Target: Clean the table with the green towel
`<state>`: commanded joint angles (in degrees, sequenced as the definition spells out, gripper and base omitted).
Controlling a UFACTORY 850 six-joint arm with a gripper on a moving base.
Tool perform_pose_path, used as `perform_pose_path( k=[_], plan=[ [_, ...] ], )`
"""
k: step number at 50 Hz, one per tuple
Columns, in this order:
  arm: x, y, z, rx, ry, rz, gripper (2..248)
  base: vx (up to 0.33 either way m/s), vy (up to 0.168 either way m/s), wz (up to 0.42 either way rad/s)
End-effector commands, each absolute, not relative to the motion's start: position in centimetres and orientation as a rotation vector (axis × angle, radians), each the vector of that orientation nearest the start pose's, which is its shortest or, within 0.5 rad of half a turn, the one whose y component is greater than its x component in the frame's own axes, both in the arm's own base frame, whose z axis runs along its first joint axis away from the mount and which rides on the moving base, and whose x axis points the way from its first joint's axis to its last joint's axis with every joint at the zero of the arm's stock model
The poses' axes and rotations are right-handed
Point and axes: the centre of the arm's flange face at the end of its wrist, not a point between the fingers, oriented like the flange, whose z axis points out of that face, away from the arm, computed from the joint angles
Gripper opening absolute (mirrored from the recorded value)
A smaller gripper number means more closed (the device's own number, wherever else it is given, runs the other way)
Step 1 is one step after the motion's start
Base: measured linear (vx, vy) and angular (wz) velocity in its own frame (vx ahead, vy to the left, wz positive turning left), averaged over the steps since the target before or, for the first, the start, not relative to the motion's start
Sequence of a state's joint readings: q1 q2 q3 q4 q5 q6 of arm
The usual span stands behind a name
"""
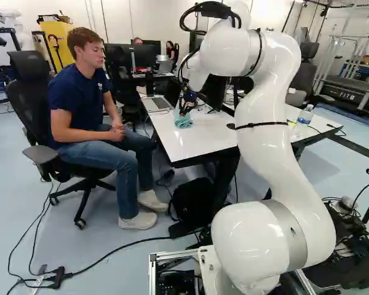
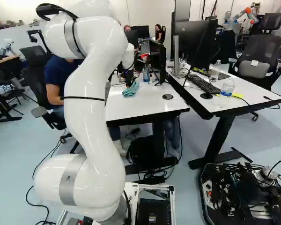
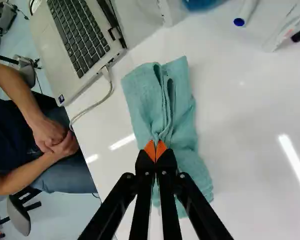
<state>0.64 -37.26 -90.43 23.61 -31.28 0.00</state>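
Nearest: white arm (image 1: 264, 117), rising from the base & reaching fwd over the counter (image 2: 140, 107). Black backpack (image 1: 193, 200) on the floor under it. R of it, a 2nd desk (image 2: 253, 96) w/ a water bottle (image 2: 227, 87). Farther fwd, green towel (image 3: 182, 122) lies folded on the counter nr its L edge; gripper (image 1: 183, 113) is right at it, jaws closed on a raised fold, orange pads (image 3: 150, 150) nearly meeting at the tips. Past the towel, open laptop (image 3: 52, 55) on the same counter, its cable (image 3: 92, 106) running just beside the cloth, plus a blue-tipped marker (image 3: 246, 12), apart from the towel.
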Motion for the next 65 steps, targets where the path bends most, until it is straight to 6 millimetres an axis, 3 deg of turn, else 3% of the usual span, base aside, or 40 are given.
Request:
perform_pose_path(
  k=[65],
  plan=[
    [60.0, 6.7, 46.4, -2.82, 0.344, -0.397, 21, 0.0, 0.0, 0.0]
  ],
)
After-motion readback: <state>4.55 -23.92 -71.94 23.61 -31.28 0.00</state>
